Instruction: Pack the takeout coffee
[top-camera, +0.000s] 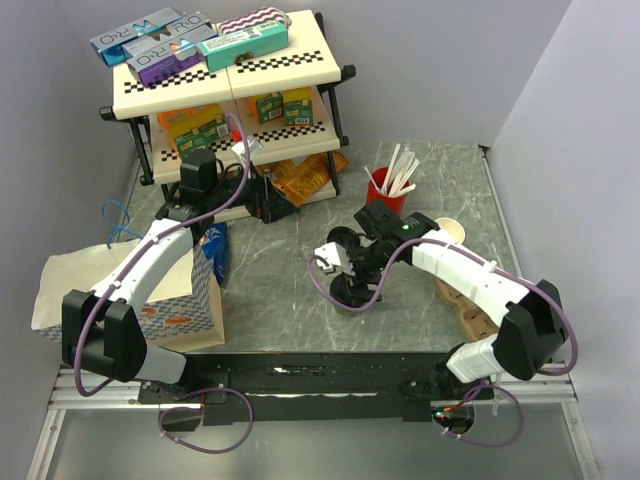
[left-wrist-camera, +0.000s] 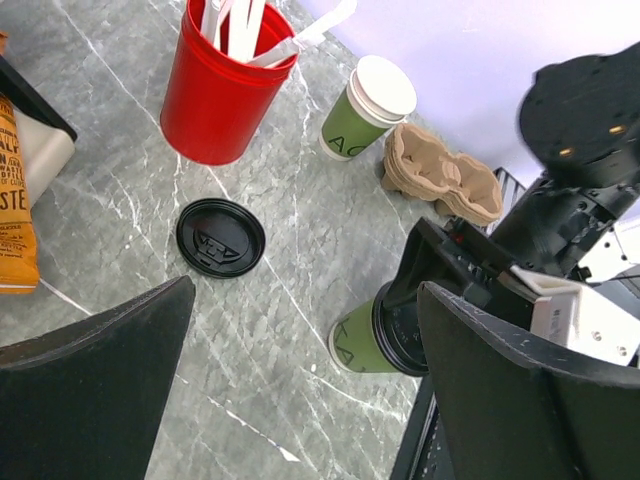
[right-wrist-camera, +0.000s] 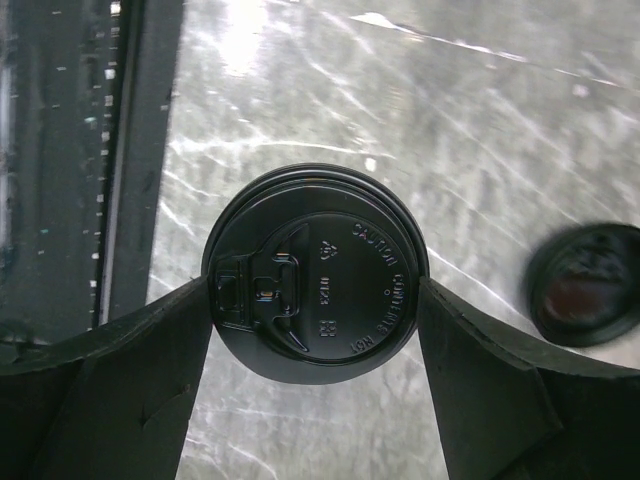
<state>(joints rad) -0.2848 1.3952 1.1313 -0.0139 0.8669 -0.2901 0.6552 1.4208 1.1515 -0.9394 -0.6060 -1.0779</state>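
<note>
Left tool (left-wrist-camera: 307, 288) near the snack shelf (top-camera: 225, 95), fingers spread wide, nothing between them. Spare black lid (left-wrist-camera: 220, 237) flat on the counter (left-wrist-camera: 120, 200), apart from the cups. Takeout coffee (left-wrist-camera: 360, 345) upright mid-counter, near the front edge, black lid (right-wrist-camera: 315, 275) on top. Right tool (right-wrist-camera: 315, 290) over it, both fingers touching the lid rim on opposite sides, pinching it. Further right: red cup (left-wrist-camera: 220, 95) of white sticks, second green cup (left-wrist-camera: 365, 110) without a lid, pulp carriers (left-wrist-camera: 440, 180) just beside it.
</note>
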